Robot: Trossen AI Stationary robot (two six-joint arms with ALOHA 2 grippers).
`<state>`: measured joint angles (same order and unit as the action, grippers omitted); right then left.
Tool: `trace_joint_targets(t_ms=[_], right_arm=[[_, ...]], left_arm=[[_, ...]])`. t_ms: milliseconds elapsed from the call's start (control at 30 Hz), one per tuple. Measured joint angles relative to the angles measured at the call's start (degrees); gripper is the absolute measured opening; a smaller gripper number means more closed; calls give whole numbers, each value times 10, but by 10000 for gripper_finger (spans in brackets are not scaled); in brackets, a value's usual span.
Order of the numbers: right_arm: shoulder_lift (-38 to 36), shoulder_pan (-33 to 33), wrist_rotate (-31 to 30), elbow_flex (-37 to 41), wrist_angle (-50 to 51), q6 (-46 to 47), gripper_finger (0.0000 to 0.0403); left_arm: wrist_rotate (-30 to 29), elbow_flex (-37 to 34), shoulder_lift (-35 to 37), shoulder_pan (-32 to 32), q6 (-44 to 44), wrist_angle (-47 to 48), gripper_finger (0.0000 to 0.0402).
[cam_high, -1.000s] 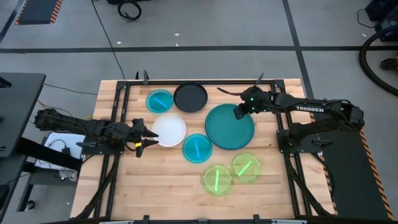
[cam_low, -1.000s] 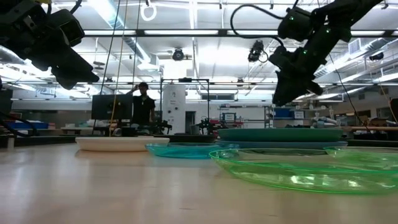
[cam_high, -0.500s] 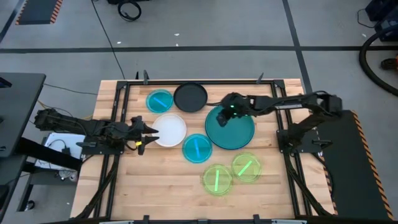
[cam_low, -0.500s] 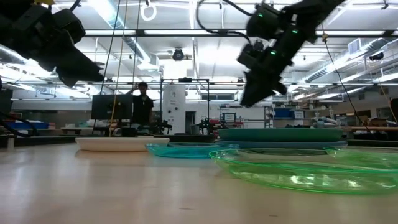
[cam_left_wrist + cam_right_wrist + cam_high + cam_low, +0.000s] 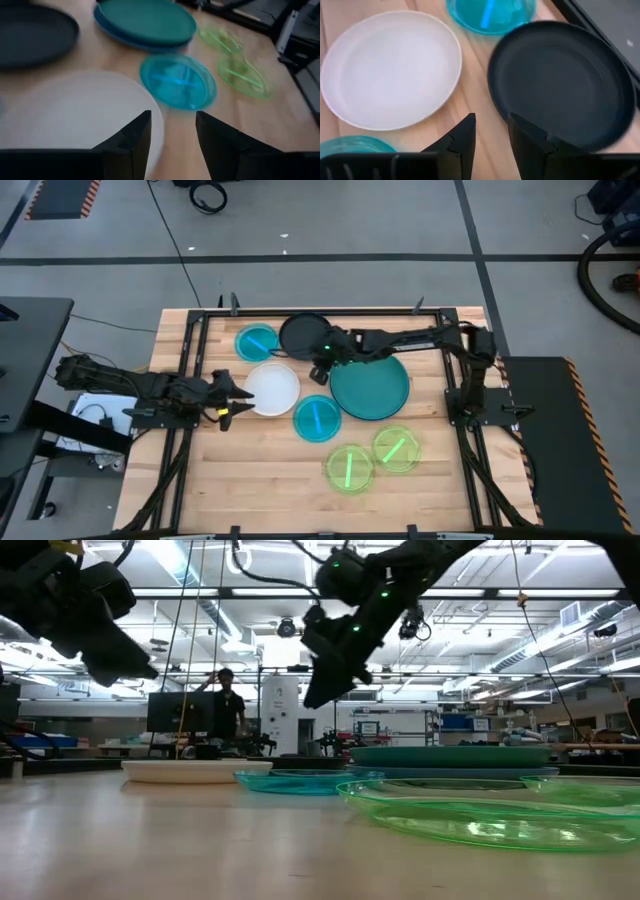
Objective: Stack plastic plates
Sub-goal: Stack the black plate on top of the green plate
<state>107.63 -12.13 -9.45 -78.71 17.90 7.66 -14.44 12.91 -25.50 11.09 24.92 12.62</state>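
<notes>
Several plates lie flat on the wooden table. The teal plate point(image 5: 370, 383) sits on the blue one, whose rim point(image 5: 107, 29) shows beneath it. Also there are a black plate point(image 5: 306, 336), a white plate point(image 5: 271, 388), two cyan plates point(image 5: 256, 341) point(image 5: 317, 418) and two neon-green plates point(image 5: 349, 468) point(image 5: 397, 448). My right gripper point(image 5: 320, 366) hovers open above the table between the black plate point(image 5: 560, 80) and the white plate point(image 5: 392, 67). My left gripper point(image 5: 228, 398) hangs open, raised, just left of the white plate point(image 5: 70, 115).
Bare wood lies along the near edge, left of the green plates point(image 5: 480, 815). A dark metal frame point(image 5: 190, 330) borders the table. A person point(image 5: 229, 705) stands in the room far behind the table.
My right gripper has swept from over the teal plate's far right rim toward the table's left, crossing the teal plate and ending beside the black plate's near edge. No plate has moved.
</notes>
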Motion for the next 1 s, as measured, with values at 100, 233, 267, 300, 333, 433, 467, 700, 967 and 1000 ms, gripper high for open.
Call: trace_joint_targets(t_ms=[100, 233, 267, 300, 333, 433, 467, 700, 967, 1000], right_arm=[[39, 5, 1, -40, 7, -41, 124], [88, 9, -19, -96, 34, -80, 124], [101, 9, -24, -109, 44, -88, 124], [114, 9, -27, -123, 53, -95, 124], [127, 9, -28, -135, 64, -100, 124], [163, 8, -34, -172, 91, -111, 124], [173, 8, -42, -183, 100, -114, 124], [235, 6, -97, -245, 160, -139, 124], [271, 5, -136, -270, 212, -152, 113], [272, 5, -139, -271, 215, -154, 106]], left_arm=[[21, 0, 0, 0, 14, 15, 162], [22, 0, 0, 0, 14, 18, 162], [22, 0, 0, 0, 14, 18, 162], [22, 0, 0, 0, 14, 18, 162], [22, 0, 0, 0, 14, 18, 162], [22, 0, 0, 0, 14, 19, 162], [21, 0, 0, 0, 14, 18, 162], [21, 0, 0, 0, 13, 18, 162], [21, 0, 0, 0, 9, 18, 162], [21, 0, 0, 0, 8, 18, 162]])
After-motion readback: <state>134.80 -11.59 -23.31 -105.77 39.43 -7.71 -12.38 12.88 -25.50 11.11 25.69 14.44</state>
